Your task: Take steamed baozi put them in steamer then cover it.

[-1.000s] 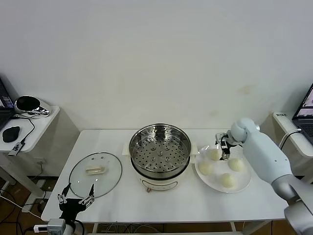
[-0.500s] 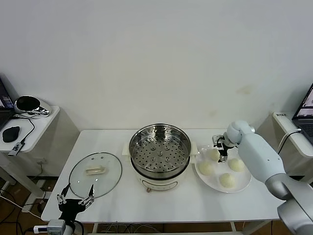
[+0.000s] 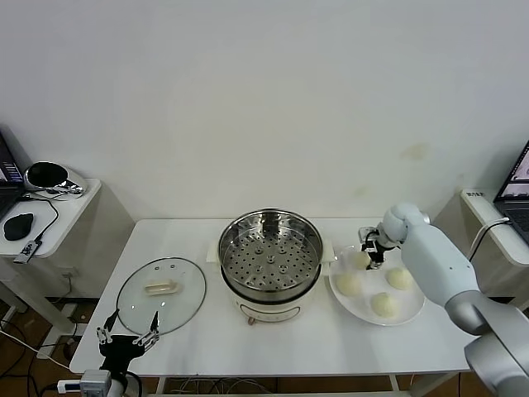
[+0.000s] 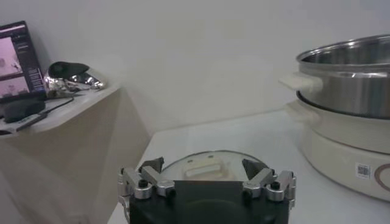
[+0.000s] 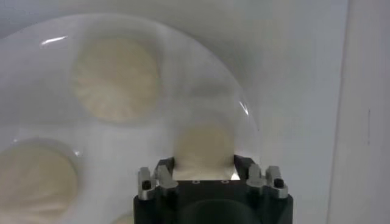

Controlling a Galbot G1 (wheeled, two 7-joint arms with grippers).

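My left pincer (image 3: 126, 338) is hanging at the near left edge of the white bench (image 3: 207, 331), its fingers spread wide apart and gripping nothing. Just beyond it, the cover (image 3: 161, 294), a round glass lid with a metal rim and a cream handle, is lying flat on the bench; the left wrist view is showing it directly ahead of the open fingers (image 4: 144, 181), not touching them.

Farther right, at the middle of the bench, the steamer (image 3: 270, 252) is standing uncovered, a shiny steel pot on a white base, its perforated tray showing with no buns on it.

To the right of the steamer, a white plate (image 3: 413, 312) is carrying all four steamed baozi (image 3: 384, 304), pale smooth domes sitting slightly apart from one another. My right pincer (image 3: 369, 255) is reaching down over the plate's far left side, and its fingers are sitting together against the two sides of the far-left bun (image 5: 204, 145). In the right wrist view that bun is filling the space between the fingers, still resting on the plate. My right arm (image 3: 434, 260) is stretching in from the right edge.
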